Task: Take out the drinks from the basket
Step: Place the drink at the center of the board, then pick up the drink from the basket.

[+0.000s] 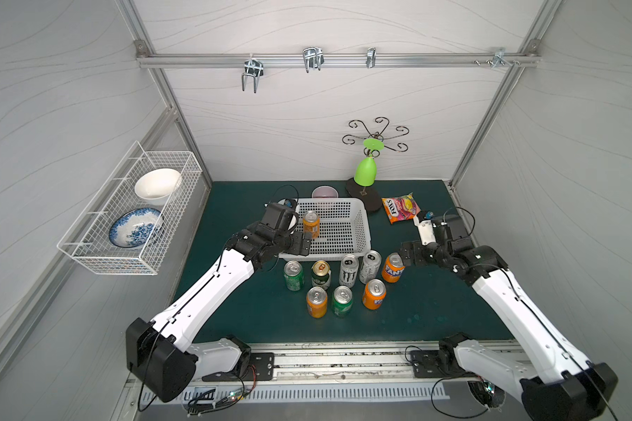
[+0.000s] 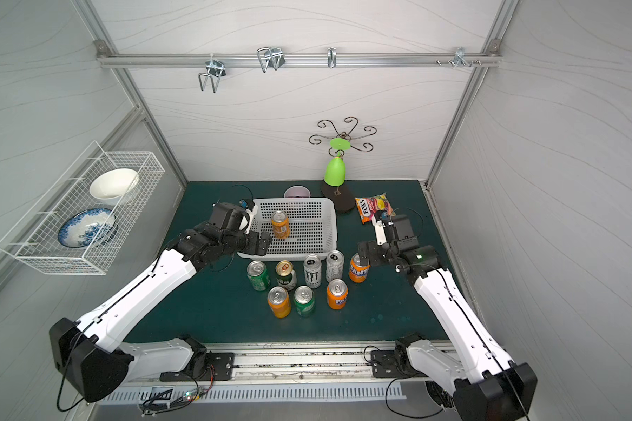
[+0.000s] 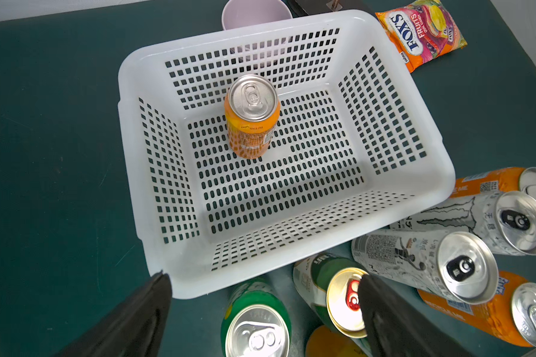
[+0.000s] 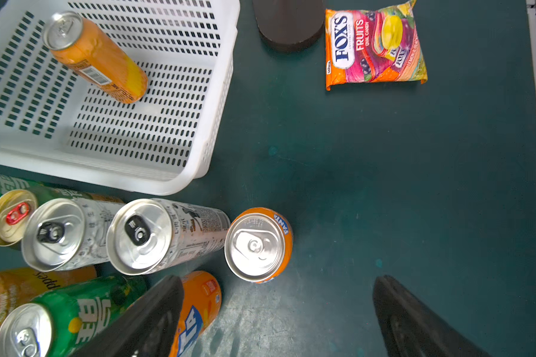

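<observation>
Orange can (image 3: 252,117), last in the white basket (image 3: 130,160), stands upright; left gripper (image 3: 263,277), spread wide, should straddle it. Right gripper (image 4: 277,278) wide, empty.

The basket (image 3: 441,163) is smooth, glossy white plastic. The cans (image 3: 252,117) are painted metal, bare and bright on top, and the bag (image 4: 375,46) is shiny crinkled film. The bench (image 4: 384,185) is matt, faintly scuffed.

In both top views the white perforated plastic basket (image 1: 343,233) sits at frame centre, one orange aluminium can (image 1: 311,222) upright in its left half. Eight more aluminium cans (image 1: 349,269) stand in two rows just below it. The colourful candy bag (image 1: 401,207) lies to its upper right, the white wire-mesh rack (image 1: 114,260) at far left.
</observation>
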Controlling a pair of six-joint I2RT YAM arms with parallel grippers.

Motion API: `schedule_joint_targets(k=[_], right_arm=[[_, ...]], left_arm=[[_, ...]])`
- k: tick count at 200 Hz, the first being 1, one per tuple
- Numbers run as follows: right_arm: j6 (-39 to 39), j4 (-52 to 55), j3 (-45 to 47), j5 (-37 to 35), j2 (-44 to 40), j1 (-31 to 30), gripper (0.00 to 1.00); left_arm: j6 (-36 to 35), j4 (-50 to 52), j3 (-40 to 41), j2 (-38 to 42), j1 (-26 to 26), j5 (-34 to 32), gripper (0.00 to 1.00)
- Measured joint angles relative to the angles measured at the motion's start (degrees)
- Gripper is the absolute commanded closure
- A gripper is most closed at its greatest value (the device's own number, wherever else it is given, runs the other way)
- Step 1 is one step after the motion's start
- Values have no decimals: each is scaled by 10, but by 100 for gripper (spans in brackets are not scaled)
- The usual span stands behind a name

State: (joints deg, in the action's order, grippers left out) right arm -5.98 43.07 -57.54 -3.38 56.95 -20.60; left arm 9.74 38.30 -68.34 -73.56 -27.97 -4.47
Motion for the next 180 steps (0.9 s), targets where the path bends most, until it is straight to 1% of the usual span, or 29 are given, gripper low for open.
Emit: schedule_joint_targets(k=[84,122,180], right_arm=[[0,3,1,-1,-24,15,1],[1,3,1,-4,-24,19,1],[3,3,2,-5,-26,19,1]], left_arm=[[-24,-13,-110,-140,47,35,2],[-37,-12,-166,-216,52,47,2],[-43,-2,-239,-315,52,47,1]])
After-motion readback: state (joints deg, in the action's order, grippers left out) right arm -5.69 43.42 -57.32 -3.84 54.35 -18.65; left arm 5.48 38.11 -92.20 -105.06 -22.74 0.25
